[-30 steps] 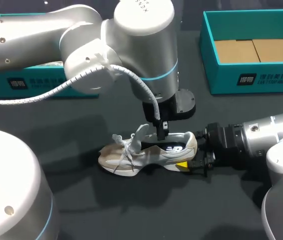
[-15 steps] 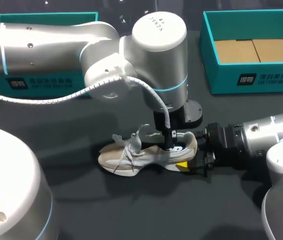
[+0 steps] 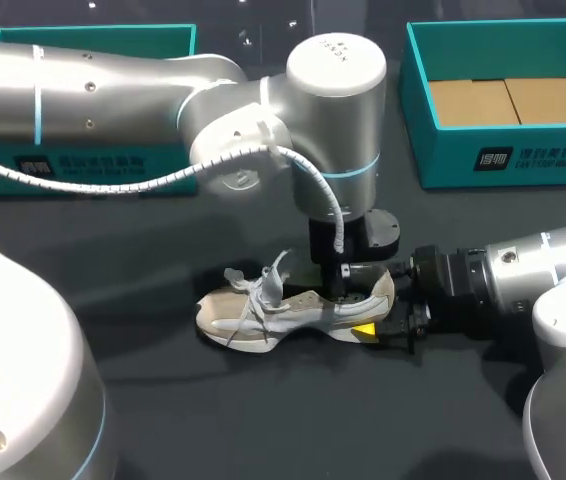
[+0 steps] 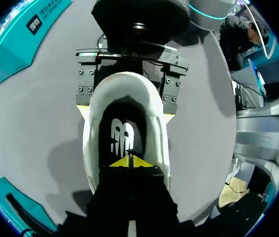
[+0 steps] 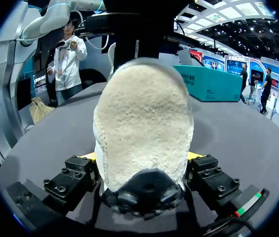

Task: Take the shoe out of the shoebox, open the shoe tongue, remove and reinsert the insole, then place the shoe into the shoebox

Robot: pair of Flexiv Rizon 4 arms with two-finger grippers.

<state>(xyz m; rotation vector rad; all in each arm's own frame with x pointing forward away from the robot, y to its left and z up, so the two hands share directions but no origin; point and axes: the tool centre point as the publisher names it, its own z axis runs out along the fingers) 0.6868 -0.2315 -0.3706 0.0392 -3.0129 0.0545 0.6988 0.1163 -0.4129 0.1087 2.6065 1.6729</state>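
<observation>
A beige and white shoe (image 3: 278, 312) lies on its sole on the dark table, toe to the left, tongue and laces raised. My right gripper (image 3: 381, 325) is shut on the shoe's heel (image 5: 144, 128), with a finger (image 5: 78, 180) pressed against each side. My left gripper (image 3: 338, 290) points straight down into the shoe's opening. Its yellow tips (image 4: 129, 162) are shut together just above the dark insole (image 4: 122, 136) with a white logo. Nothing is visibly held between them. The open teal shoebox (image 3: 483, 155) stands at the back right.
A second teal box (image 3: 83, 165) stands at the back left, partly hidden behind my left arm. The shoebox at the back right has brown cardboard (image 3: 508, 100) lying flat on its floor. My left arm's big elbow hangs over the table's middle.
My left arm has swung right toward the heel, and its gripper has gone lower into the shoe's opening. The shoe and my right gripper have stayed put.
</observation>
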